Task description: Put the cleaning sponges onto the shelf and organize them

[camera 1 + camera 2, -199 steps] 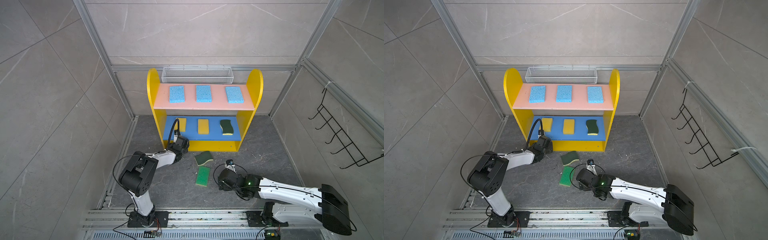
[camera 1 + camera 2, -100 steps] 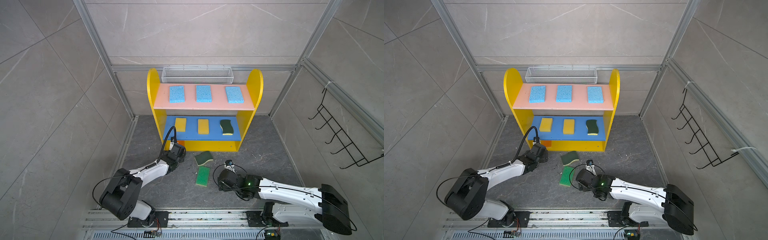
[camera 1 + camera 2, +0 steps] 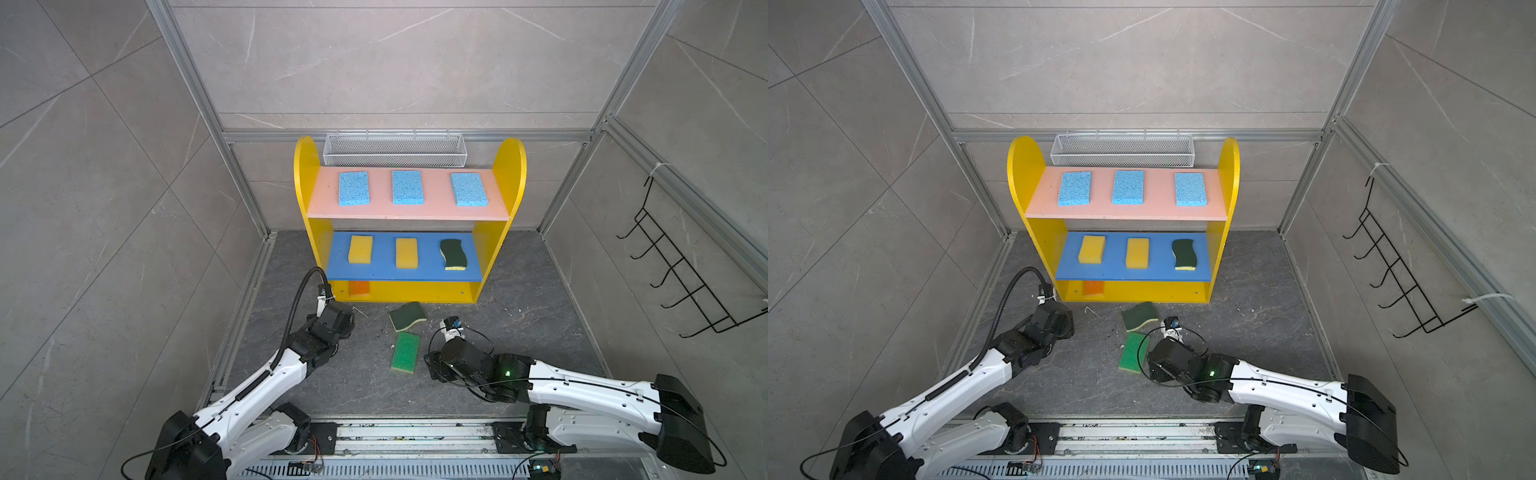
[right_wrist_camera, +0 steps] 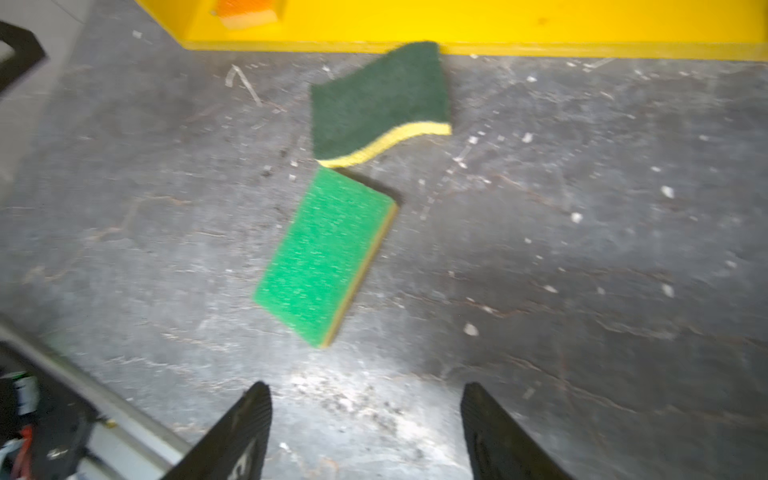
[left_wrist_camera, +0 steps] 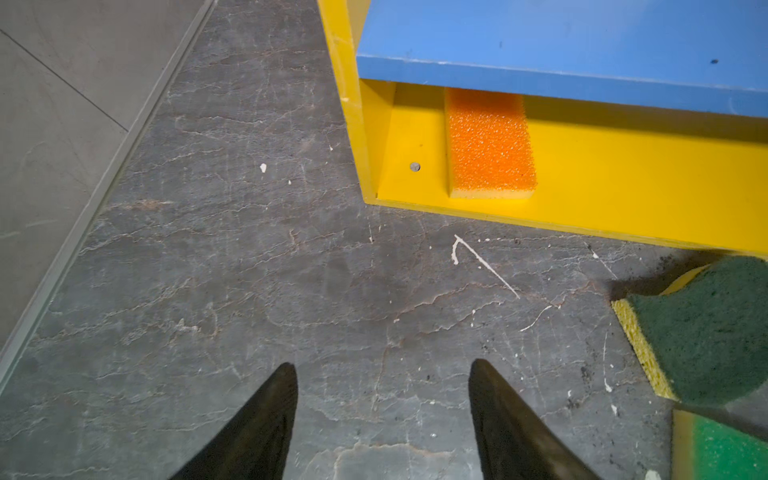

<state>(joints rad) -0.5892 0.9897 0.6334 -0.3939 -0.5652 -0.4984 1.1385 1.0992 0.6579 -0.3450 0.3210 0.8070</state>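
place: robot lab cell | cues: aluminium frame (image 3: 266,136), tile panels (image 3: 395,62)

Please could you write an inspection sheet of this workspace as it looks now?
Surface: dark floor, scuffed.
Job's things: shelf holds three blue sponges, two yellow sponges, one shelved dark-green sponge, orange sponge; loose dark-green sponge and bright-green sponge on floor.
Clutter: pale crumbs only.
Grippers: left gripper and right gripper open, empty.
Cables: black hose at left arm; thin cable at right arm.
Surroundings: wire basket behind shelf; hook rack on side wall.
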